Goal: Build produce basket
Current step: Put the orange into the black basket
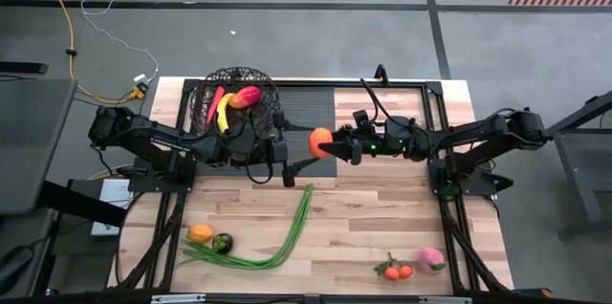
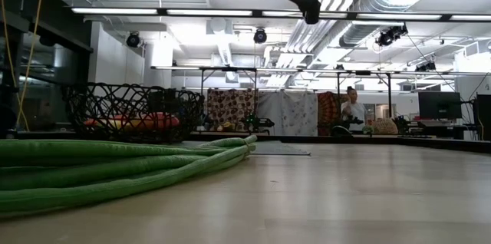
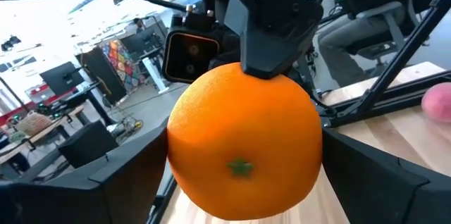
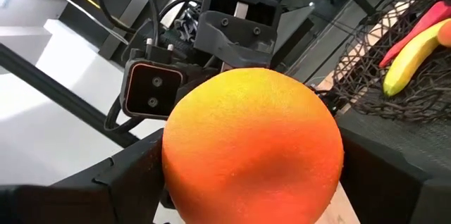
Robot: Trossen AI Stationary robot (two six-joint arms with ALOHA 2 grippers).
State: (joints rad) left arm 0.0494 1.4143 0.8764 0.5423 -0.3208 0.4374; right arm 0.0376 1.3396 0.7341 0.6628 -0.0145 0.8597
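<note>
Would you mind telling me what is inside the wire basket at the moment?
The basket holds a banana, a red pepper and a pink-red fruit. The left arm covers its near side.

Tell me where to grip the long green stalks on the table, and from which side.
Grip the green stalks on their straight stretch toward the middle of the table, coming down from above, pincer across the bundle: they lie flat, with bare wood either side there.

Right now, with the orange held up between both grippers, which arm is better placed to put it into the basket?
Left, probably. The basket sits on the left arm's side, close behind the left gripper, while the right gripper would have to reach farther from the orange.
</note>
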